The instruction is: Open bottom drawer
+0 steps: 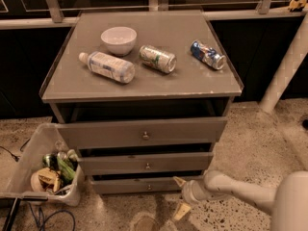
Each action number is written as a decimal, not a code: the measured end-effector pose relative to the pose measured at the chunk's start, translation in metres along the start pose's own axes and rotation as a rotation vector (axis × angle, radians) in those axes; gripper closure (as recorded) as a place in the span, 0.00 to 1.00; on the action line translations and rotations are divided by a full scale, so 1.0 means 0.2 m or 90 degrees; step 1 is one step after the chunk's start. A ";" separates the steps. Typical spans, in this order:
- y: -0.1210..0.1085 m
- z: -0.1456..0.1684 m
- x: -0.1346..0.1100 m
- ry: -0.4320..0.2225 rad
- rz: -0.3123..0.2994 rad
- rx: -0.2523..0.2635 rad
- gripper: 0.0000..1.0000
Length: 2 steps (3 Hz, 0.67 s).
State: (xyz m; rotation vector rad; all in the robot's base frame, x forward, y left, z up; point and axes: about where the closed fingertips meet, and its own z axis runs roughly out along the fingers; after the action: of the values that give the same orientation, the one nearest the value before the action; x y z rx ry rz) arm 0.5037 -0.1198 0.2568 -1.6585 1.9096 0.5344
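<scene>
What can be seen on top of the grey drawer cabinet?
A white bowl, a plastic bottle on its side, a green can and a blue can. The drawers' contents below are covered. The open tool hangs low at the right end of the bottom drawer.

My gripper [180, 196] sits low near the floor, pointing to my left, at the end of my pale arm [252, 196], which comes in from behind it on the right and slopes slightly upward from a thick rounded segment. Just behind the gripper, my wrist [214, 182] bulges into a rounded joint, and the gripper body narrows ahead of it. My two yellowish fingers [181, 210] are spread apart, one angled up above the gripper's centre and the other angled down below it, with nothing between them.
</scene>
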 end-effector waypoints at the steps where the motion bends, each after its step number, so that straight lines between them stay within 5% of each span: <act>1: -0.02 0.18 0.03 0.024 -0.002 -0.008 0.00; 2: -0.05 0.31 0.06 0.034 -0.002 0.002 0.00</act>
State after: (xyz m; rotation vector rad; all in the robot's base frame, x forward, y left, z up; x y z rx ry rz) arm 0.5214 -0.0929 0.2023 -1.6898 1.9442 0.4906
